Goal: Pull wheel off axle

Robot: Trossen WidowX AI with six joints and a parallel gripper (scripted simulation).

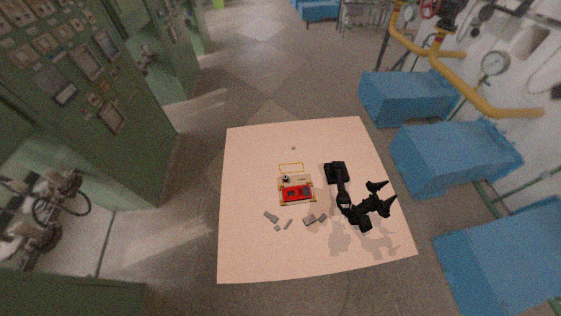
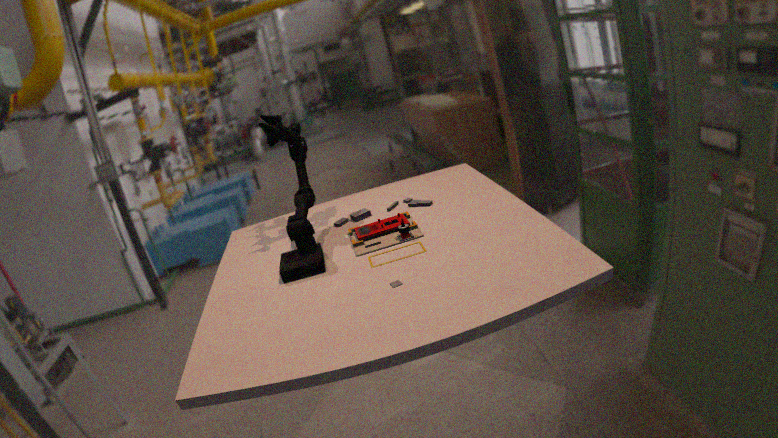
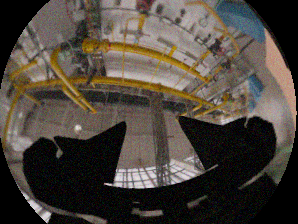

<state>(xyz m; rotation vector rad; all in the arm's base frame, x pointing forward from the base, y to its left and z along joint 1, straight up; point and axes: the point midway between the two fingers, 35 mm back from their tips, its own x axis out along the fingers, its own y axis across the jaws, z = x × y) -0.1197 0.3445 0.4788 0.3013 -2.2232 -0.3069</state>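
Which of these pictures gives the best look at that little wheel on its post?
The exterior view: the wheel shows side-on, standing up on its axle at the near corner of the board. The top view shows it only as a small dark dot from above. The wrist view points away at yellow pipes and misses it entirely.

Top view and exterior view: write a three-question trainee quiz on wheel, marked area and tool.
1. True or false: the wheel sits on its upright axle on the board.
2. The tool is: A) shut on the wheel, B) open and raised away from the board, C) resting inside the marked area.
3. Fill in: the yellow-outlined marked area has ____ inside it.

Key: 1 true; 2 B; 3 nothing.
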